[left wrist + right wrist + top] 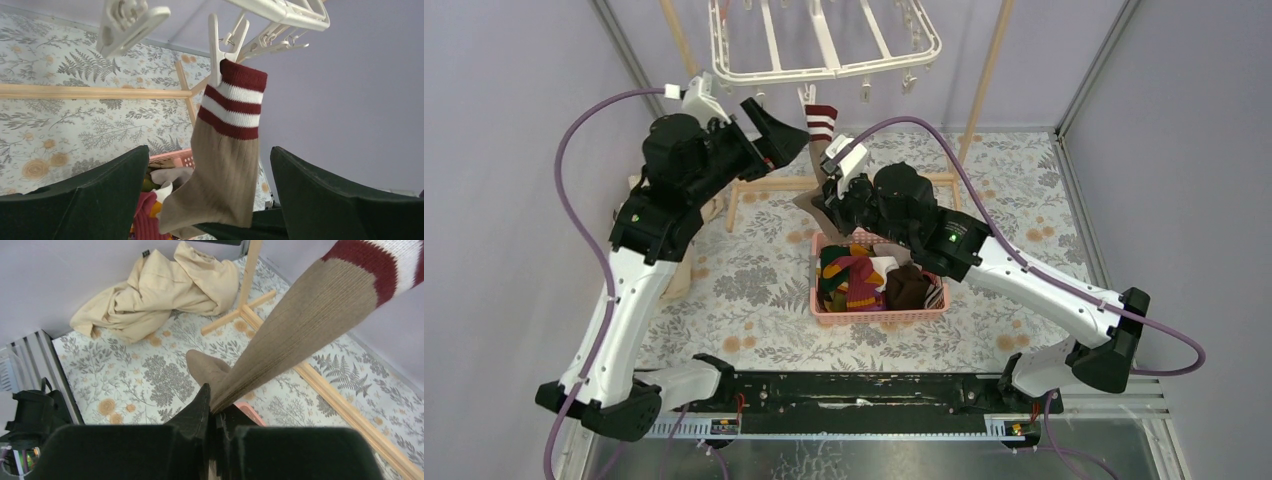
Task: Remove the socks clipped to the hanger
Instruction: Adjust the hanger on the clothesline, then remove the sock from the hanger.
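Note:
One tan sock with a maroon-and-white striped cuff hangs by its cuff from a clip of the white hanger. My right gripper is shut on the sock's lower part, near the foot, and the fabric runs taut up to the cuff. My left gripper is open just left of the sock, one finger on each side of the tan leg in the left wrist view, not touching it. The hanger's other clips in view hold nothing.
A pink basket holding several coloured socks stands below the hanger, between the arms. The light wooden pole frame carries the hanger. A beige cloth lies crumpled at the left by the wall.

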